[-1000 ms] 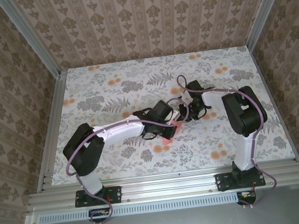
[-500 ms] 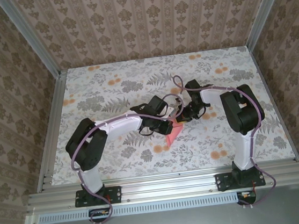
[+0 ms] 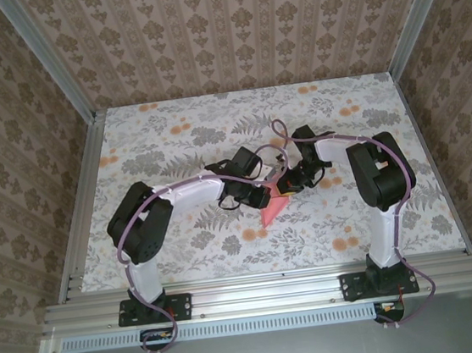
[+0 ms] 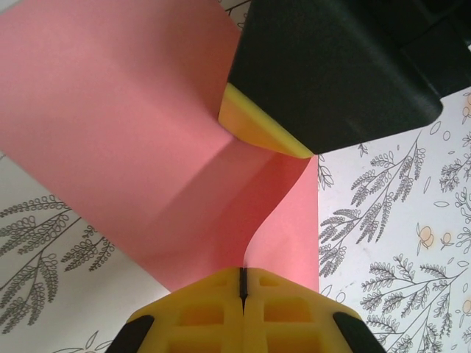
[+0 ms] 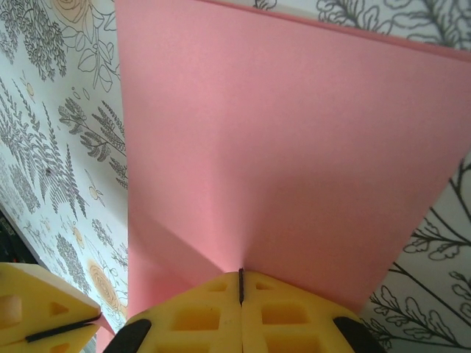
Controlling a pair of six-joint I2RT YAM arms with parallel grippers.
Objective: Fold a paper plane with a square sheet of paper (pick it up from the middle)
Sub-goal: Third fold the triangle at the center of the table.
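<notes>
- Our left claw (image 4: 241,273) is pressed together on one edge of the pink sheet (image 4: 132,140), and the paper runs straight into its closed seam.
- Our right claw (image 5: 241,273) is closed too, pinching the same sheet at another part of its edge.
- The sheet lies on the table, with a flap lifted at our left claw, bent in a soft curve with one faint crease. The flowered surface (image 3: 172,141) lies below the sheet.
- We judge the pick-up done. We see the sheet already folded to a pointed shape, so part of the folding is done.
</notes>
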